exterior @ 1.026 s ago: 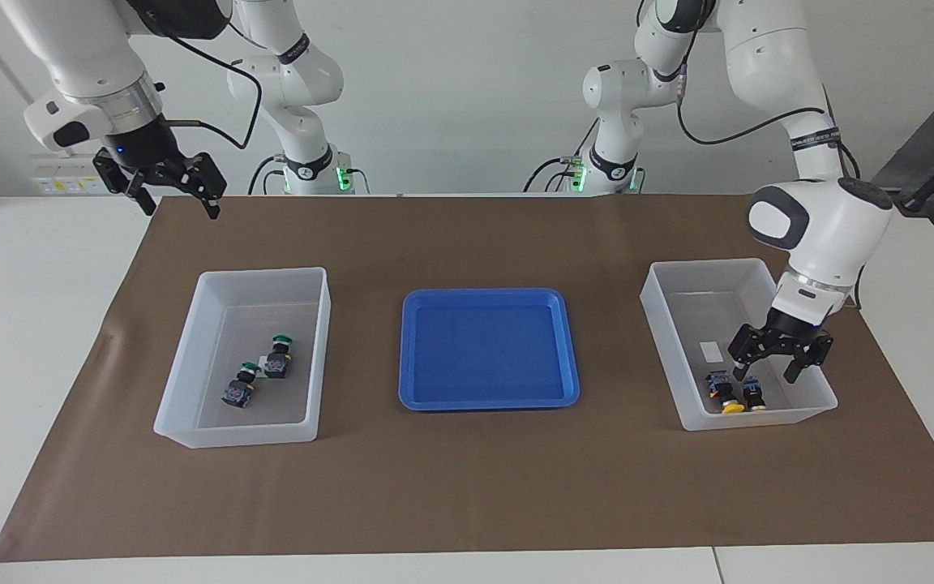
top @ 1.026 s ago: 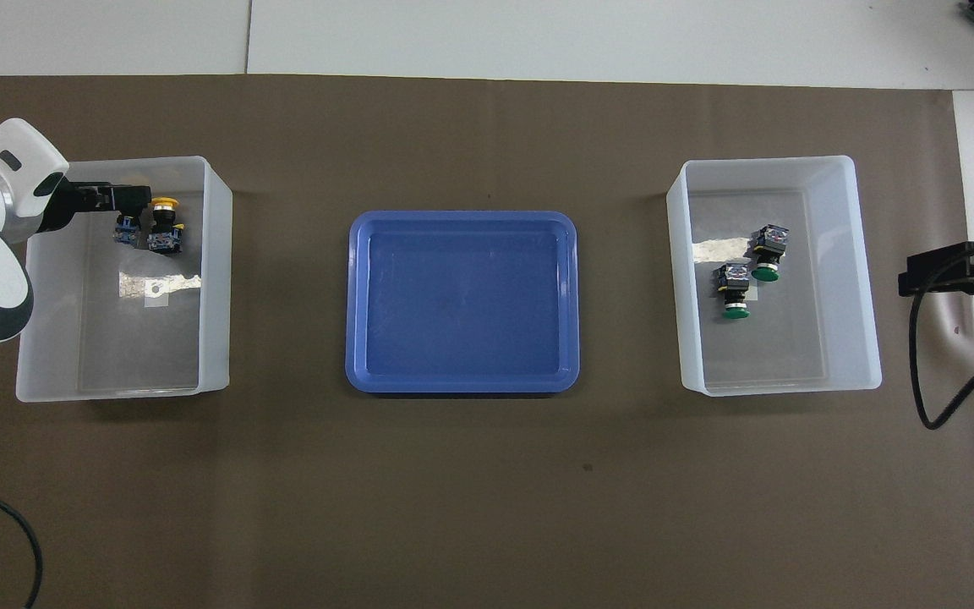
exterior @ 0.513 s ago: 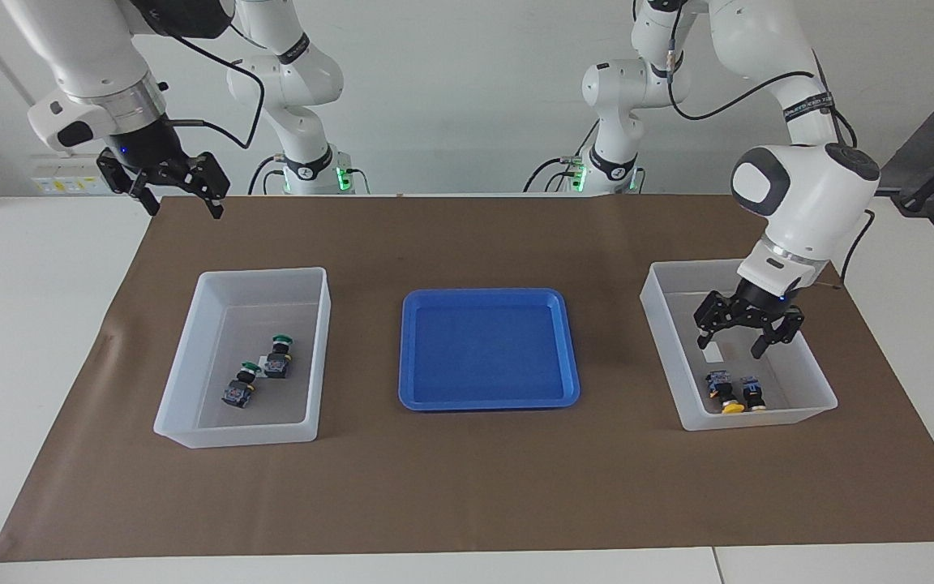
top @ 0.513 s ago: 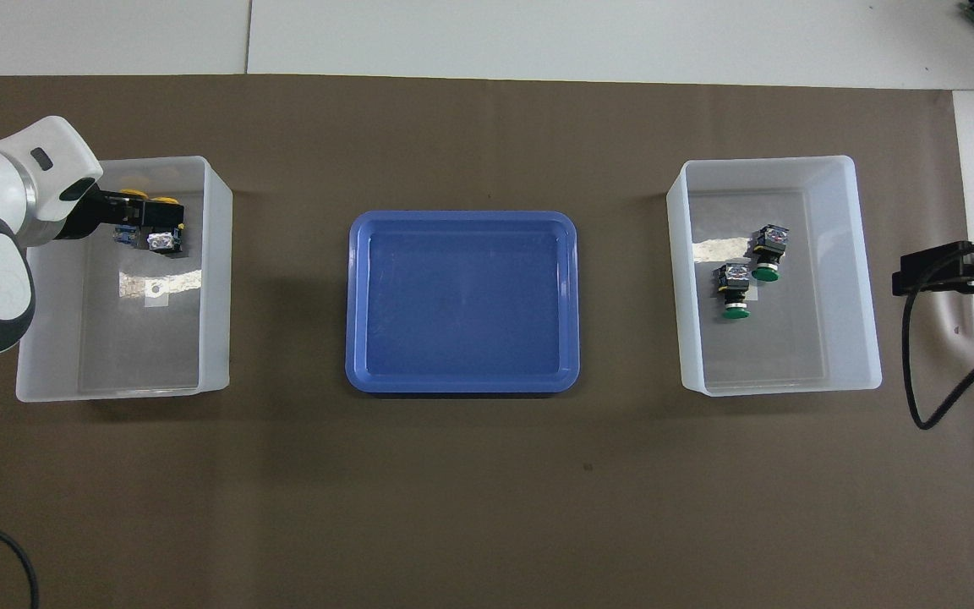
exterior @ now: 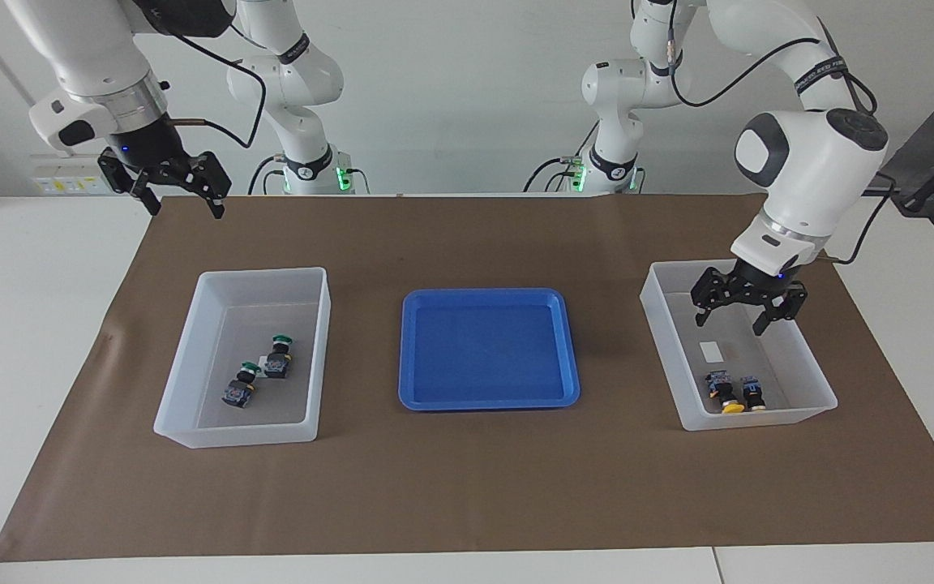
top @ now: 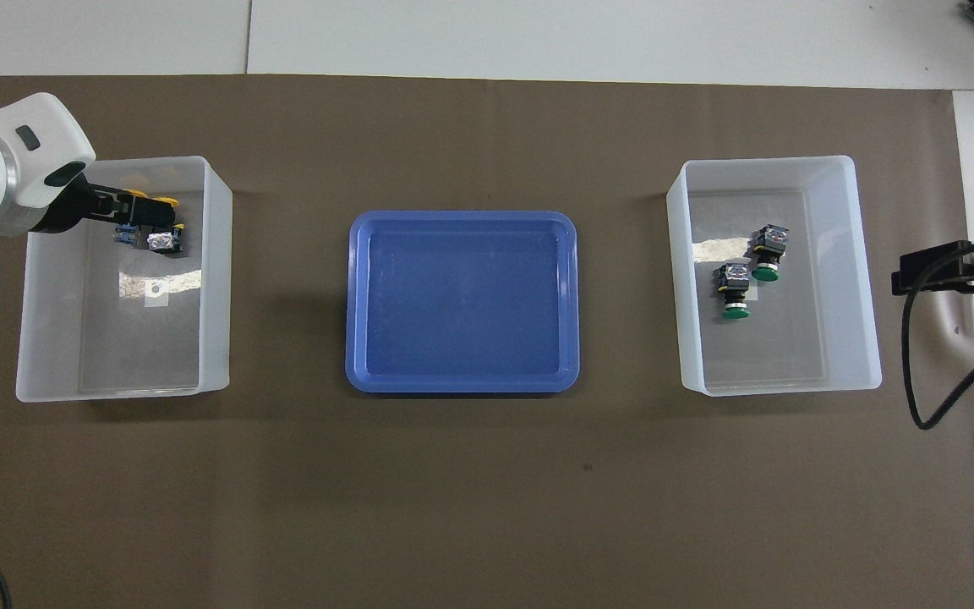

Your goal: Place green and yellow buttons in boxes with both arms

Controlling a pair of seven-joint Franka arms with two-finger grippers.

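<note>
Green buttons [exterior: 260, 374] lie in one box [exterior: 191, 357], yellow buttons [exterior: 736, 392] in the other box [exterior: 661, 324]. Small, rigid, probably light; best gripped across the black body. Left gripper [exterior: 748, 306] hangs over the yellow box, fingers open, empty; right gripper [exterior: 165, 180] waits open. Blue tray [exterior: 486, 349] between; nothing obstructs.

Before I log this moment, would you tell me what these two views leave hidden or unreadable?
- Yellow buttons: in the overhead view the left gripper covers part of them; only the yellow edges and both bases show.
- Labels in the boxes: too small to read in either view.
- Right gripper: cut off by the overhead view's edge; only its black tip shows.
- Second yellow cap: not visible in the facing view, hidden by the box's near wall.
</note>
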